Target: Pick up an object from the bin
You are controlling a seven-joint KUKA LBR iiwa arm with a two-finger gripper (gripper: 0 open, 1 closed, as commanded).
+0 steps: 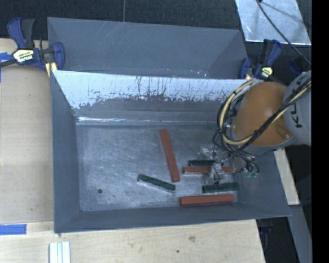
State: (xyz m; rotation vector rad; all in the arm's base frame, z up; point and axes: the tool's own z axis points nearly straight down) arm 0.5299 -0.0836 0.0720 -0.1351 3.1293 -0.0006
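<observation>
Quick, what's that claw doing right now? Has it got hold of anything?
Gripper: cannot be told. It is down by a short red stick and a green stick at the bin's right.

Grey bin [66, 147], brown and green sticks
Whitish streaks marked its upper wall; the centre stick [169, 154] was reddish-brown, the lower-left stick [156, 182] dark green, the wrist cover [260, 116] orange.

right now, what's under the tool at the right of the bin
A short red-brown stick and a dark green stick poke out leftward from beneath the tool. Their right ends are covered by it, so whether it touches either cannot be seen.
</observation>
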